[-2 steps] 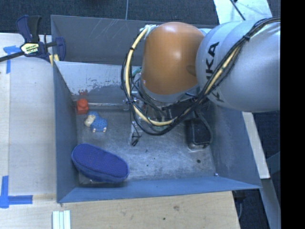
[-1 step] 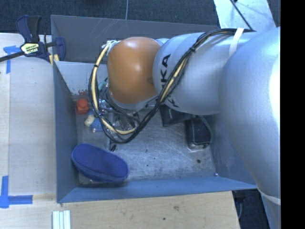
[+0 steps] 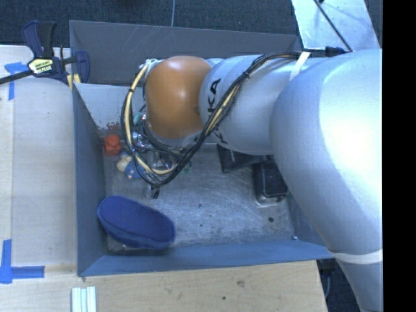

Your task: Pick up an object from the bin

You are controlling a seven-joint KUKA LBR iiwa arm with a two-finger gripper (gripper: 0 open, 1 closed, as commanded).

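The fingers are almost wholly hidden. The orange cover on the wrist and a tangle of looped cables lie over them, and only a dark tip shows below the loops, low over the bin floor. Whether they stand wide or narrow, or hold anything, I cannot tell, so which thing is being picked cannot be told either.

Nearest to the fingers, just to their left and a little farther up the view, three small things lie close together by the left wall. They are a small orange-red piece, a pale cream bit below it, and a small blue bit right against the cables. Their shapes are too small to make out, and the cables cover part of the blue one.

Below and left of the fingers, near but apart, a dark blue oval padded thing lies in the lower left corner of the bin.

To the right of the fingers, well apart across speckled floor, a dark rectangular thing lies partly under the silver arm, which cuts off its upper and right sides. A second dark shape shows between that thing and the fingers, tight under the arm. What it is cannot be told.
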